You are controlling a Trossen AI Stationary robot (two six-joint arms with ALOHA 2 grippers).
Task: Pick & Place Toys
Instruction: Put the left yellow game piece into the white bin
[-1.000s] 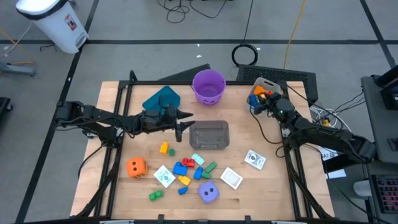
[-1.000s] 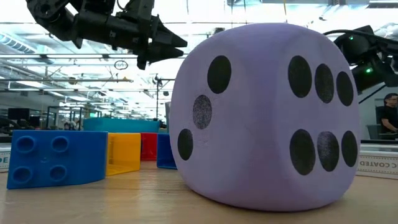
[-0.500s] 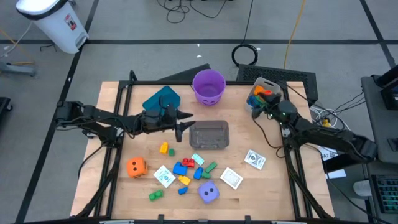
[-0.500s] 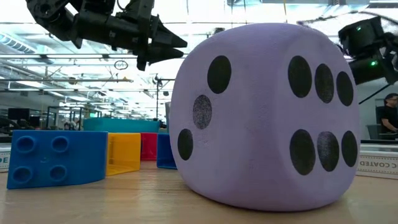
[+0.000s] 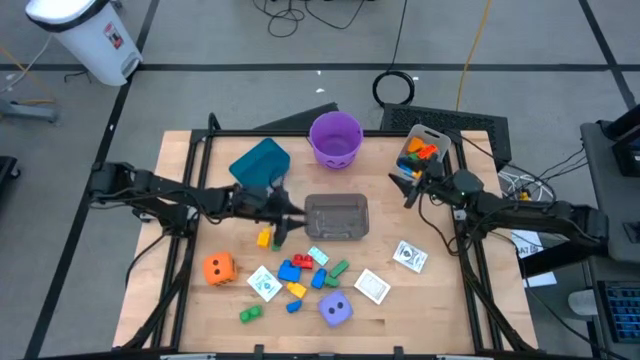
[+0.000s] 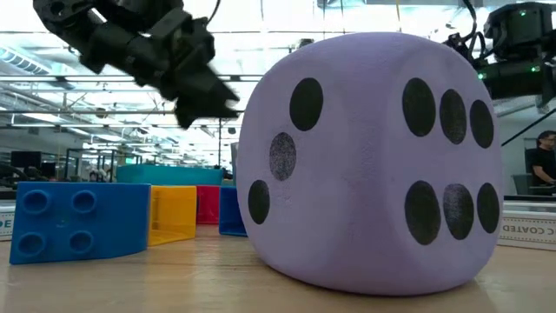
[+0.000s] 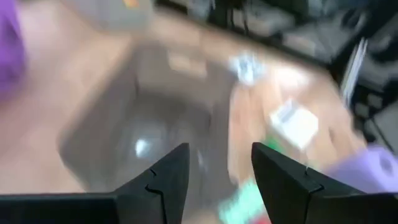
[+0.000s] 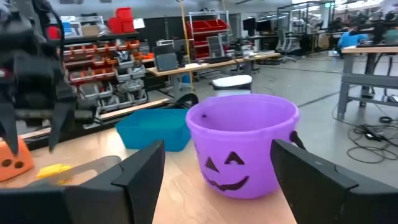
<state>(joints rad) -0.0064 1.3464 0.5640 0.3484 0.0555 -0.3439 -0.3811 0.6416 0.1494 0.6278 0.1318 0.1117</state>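
Note:
Small red, blue, yellow and green blocks (image 5: 300, 272) lie in the near middle of the table, with one yellow block (image 5: 264, 238) apart on their far left. An orange die (image 5: 218, 267) and a purple die (image 5: 335, 310) rest there too; the purple die fills the low view (image 6: 373, 165). White cards (image 5: 372, 287) lie flat among them. My left gripper (image 5: 283, 224) is open and empty, above the table between the yellow block and the clear tub (image 5: 337, 217); its wrist view (image 7: 221, 152) is blurred. My right gripper (image 5: 408, 190) is open and empty (image 8: 217, 149), pointing toward the table's left.
A purple bucket (image 5: 335, 138) and a teal bin (image 5: 260, 163) stand at the far edge. A second clear tub (image 5: 418, 152) holding toys stands at the far right. Another card (image 5: 409, 256) lies at the right. Bare wood lies at the near right.
My left gripper has moved from beside the teal bin toward the near edge and tipped downward, ending by the clear tub's left side near the yellow block. My right gripper has drawn away from the far-right tub toward the near edge. No toy has moved.

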